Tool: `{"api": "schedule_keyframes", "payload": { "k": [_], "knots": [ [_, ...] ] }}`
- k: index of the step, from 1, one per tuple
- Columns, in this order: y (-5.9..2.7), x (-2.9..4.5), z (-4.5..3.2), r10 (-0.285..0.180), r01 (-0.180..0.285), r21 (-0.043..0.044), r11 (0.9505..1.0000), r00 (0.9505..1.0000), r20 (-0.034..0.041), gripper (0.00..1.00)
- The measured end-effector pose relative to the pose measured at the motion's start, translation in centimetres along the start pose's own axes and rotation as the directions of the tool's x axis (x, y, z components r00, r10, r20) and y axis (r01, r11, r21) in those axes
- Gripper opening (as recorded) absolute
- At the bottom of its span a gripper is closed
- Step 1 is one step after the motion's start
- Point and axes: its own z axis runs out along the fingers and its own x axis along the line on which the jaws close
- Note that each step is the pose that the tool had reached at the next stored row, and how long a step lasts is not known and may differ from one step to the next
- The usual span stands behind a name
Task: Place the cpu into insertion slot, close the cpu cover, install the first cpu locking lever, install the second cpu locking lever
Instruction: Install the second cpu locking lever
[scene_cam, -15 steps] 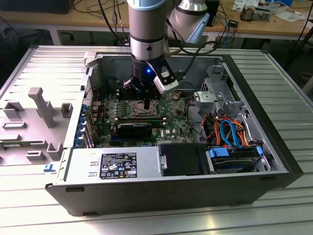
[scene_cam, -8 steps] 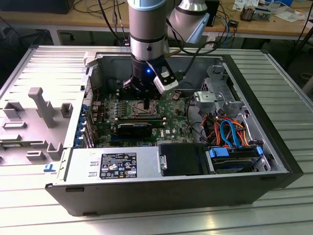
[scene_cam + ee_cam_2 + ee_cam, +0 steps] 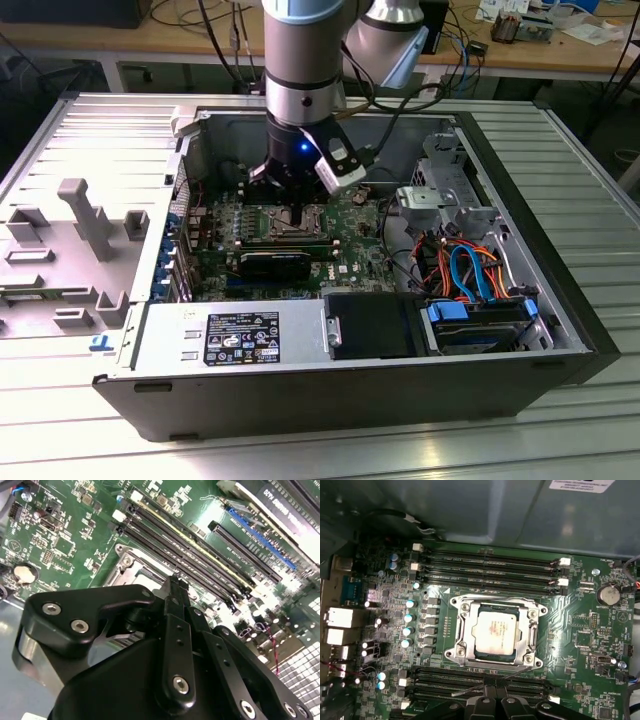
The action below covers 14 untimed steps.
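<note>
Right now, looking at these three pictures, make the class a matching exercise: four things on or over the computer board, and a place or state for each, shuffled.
Things:
1. silver-grey square cpu
2. silvery metal cpu cover frame
3. long black memory slots
4. black gripper

States:
A. in parallel rows beside the socket
B. closed down around the chip
C. seated in the socket
D. tips at the socket's edge

Pairs: 1-C, 2-B, 3-A, 4-D

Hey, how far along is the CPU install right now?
Done: the cpu sits in the insertion slot, and the cpu cover lies flat around it. In hand: the claw is at a thin locking lever angling out beside the socket. Left: that lever looks unlatched.
</note>
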Motion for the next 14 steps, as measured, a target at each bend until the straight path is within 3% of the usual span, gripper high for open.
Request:
{"api": "schedule_keyframes", "payload": {
  "k": [6, 8, 14],
  "knots": [
    [0.06, 0.56, 0.23, -0.001, 0.001, -0.0034, 1.0, 0.9995, -0.0312, 0.11],
    [0.0, 0.65, 0.3, -0.001, 0.0, -0.005, 1.0, 0.9989, -0.0472, 0.11],
    [-0.24, 0.67, 0.46, -0.001, 0.0, -0.007, 1.0, 0.998, -0.0632, 0.11]
  ]
}}
